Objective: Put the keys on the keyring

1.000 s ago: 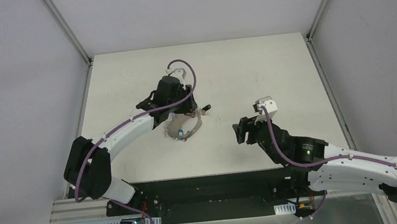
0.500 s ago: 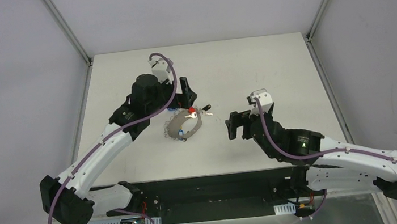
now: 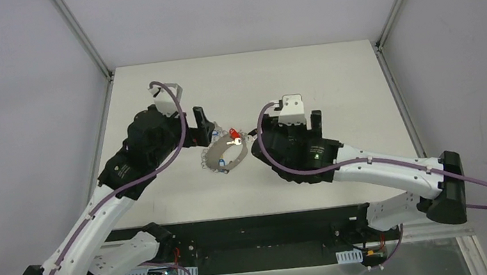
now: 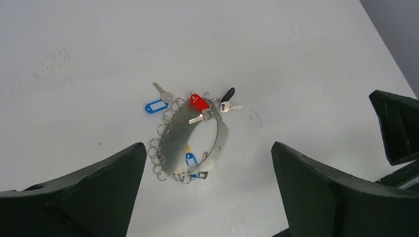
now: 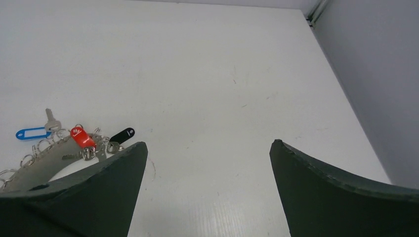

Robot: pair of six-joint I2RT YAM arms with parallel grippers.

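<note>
The keyring (image 3: 227,155), a flat silvery band fringed with small rings, lies on the white table; it also shows in the left wrist view (image 4: 179,133) and the right wrist view (image 5: 44,163). Keys lie around it: a red-tagged one (image 4: 198,102) (image 3: 234,132), a black-headed one (image 4: 228,95) (image 5: 122,134), a blue-tagged one (image 4: 155,105) and another blue tag (image 4: 190,159) inside the loop. My left gripper (image 3: 199,132) (image 4: 207,148) hangs open above the keyring's left side, holding nothing. My right gripper (image 3: 287,123) (image 5: 208,143) stands open just right of the keyring, over bare table.
The white table (image 3: 331,77) is bounded by metal frame rails at left (image 3: 103,127) and right (image 3: 401,104), with grey walls beyond. One finger of the right gripper (image 4: 398,126) shows at the right edge of the left wrist view.
The left arm drew back to the left, uncovering the keyring, and its jaws opened. The right arm rose and moved toward the far side of the table and opened wider.
</note>
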